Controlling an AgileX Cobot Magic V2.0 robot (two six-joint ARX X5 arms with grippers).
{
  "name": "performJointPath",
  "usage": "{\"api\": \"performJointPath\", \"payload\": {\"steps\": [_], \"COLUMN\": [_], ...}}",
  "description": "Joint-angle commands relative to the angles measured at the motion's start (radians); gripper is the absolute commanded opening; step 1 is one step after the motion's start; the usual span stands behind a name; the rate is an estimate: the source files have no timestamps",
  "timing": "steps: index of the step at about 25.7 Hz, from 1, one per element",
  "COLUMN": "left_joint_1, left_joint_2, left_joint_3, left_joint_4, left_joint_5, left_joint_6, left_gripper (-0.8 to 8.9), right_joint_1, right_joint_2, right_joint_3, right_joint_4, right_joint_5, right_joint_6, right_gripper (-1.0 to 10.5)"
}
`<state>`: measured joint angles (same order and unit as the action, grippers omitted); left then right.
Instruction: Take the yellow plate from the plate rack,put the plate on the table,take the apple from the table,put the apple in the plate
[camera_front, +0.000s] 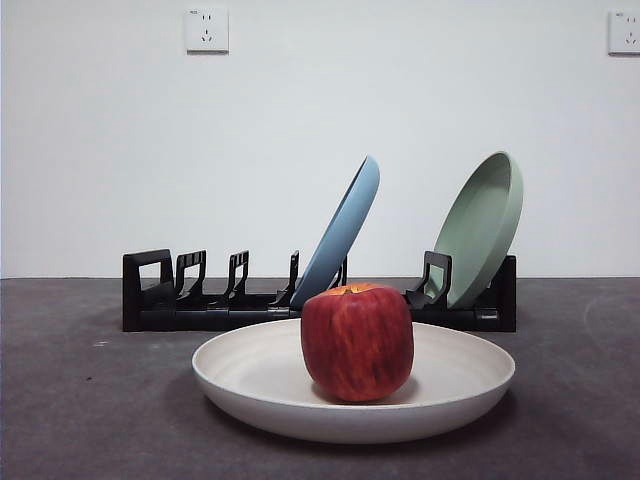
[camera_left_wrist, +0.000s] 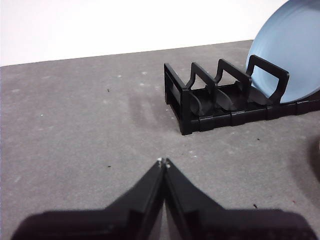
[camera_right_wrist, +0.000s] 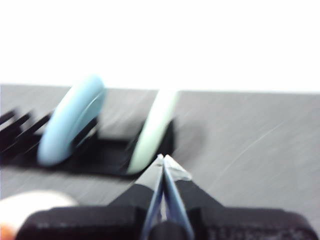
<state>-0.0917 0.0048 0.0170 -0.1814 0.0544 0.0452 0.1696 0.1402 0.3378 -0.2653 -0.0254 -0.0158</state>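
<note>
Apple (camera_front: 357, 342) sitting in the plate (camera_front: 260, 385)
Left gripper (camera_left_wrist: 163, 163) and right gripper (camera_right_wrist: 163, 159) are hovering pinched closed, gripping nothing, above the table (camera_front: 90, 420)

A dark grey, slightly mottled table (camera_front: 80, 420) is shown. A cream yellow plate (camera_front: 250, 385) rests flat on it near the front. Just behind the plate, a long, low black plate rack (camera_front: 200, 305) stands directly on the table surface.

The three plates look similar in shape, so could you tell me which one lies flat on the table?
The yellow plate, holding the apple; the light blue plate and pale green plate lean in the plate rack.
</note>
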Motion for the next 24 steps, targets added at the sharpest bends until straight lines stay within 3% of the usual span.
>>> {"api": "performJointPath", "payload": {"steps": [1, 6, 24], "left_joint_1": [0.004, 0.004, 0.004], "left_joint_2": [-0.003, -0.003, -0.003], "left_joint_3": [-0.014, -0.014, -0.014], "left_joint_4": [0.002, 0.002, 0.002], "left_joint_5": [-0.002, -0.002, -0.002], "left_joint_6": [0.008, 0.008, 0.008], "left_gripper": [0.00, 0.00, 0.00], "right_joint_1": [-0.050, -0.071, -0.070], "right_joint_2": [-0.053, -0.116, -0.139], "right_joint_3": [-0.054, -0.193, -0.332], "right_joint_4": [0.026, 0.140, 0.111], "right_joint_5": [-0.003, -0.003, -0.004], "right_joint_6": [-0.027, -0.026, 0.080], "right_gripper": [0.0, 0.0, 0.0]}}
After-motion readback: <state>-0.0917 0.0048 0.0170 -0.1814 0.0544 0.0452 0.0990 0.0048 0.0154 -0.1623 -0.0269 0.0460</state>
